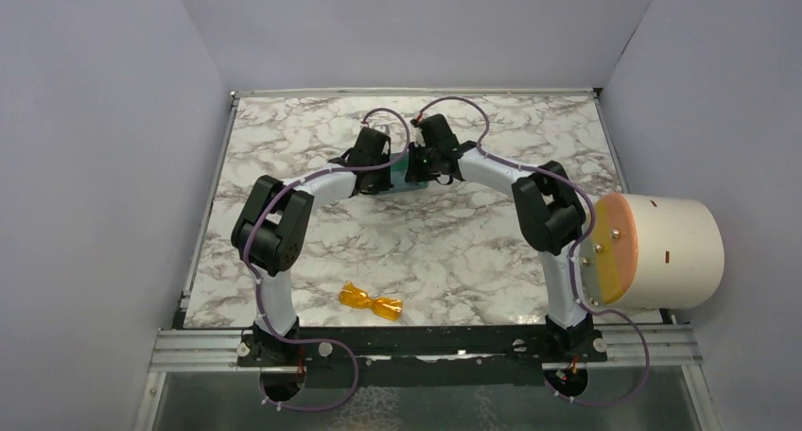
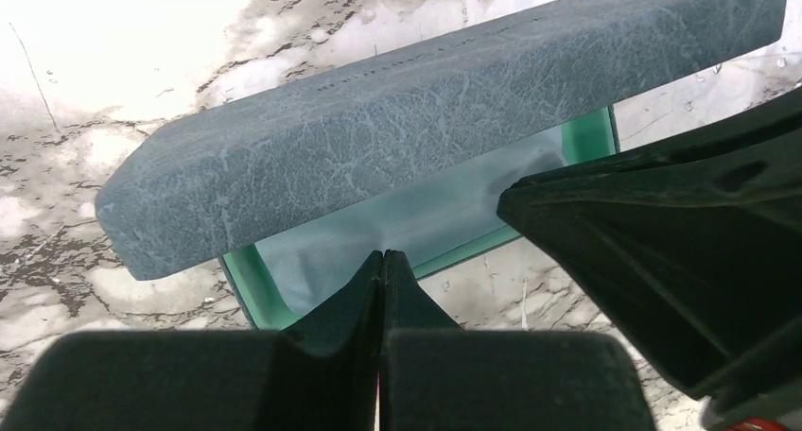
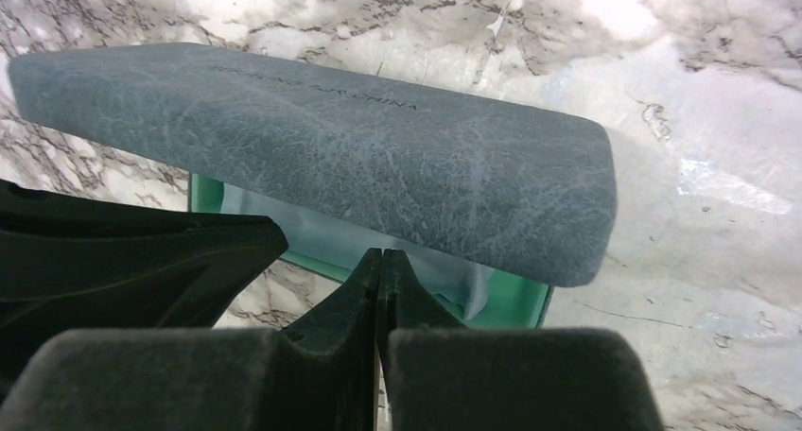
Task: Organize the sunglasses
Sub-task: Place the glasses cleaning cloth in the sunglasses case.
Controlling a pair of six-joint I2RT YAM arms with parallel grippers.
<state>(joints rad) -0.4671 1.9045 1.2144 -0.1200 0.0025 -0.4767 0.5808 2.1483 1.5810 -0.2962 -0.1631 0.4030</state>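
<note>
While I am reaching both arms across the marble table (image 1: 454, 251), the sunglasses (image 1: 371, 301) are lying folded close to my bases, between the two arms and well apart from either gripper. Farther out, my left gripper (image 2: 382, 256) and right gripper (image 3: 381, 254) are both pressing their fingertips together with no gap, right at the open case (image 2: 378, 157). Whether they are pinching anything, I cannot tell. The case's blue-grey lid is standing raised, showing the teal-green inside, where a pale blue cloth (image 2: 426, 214) is lying.
</note>
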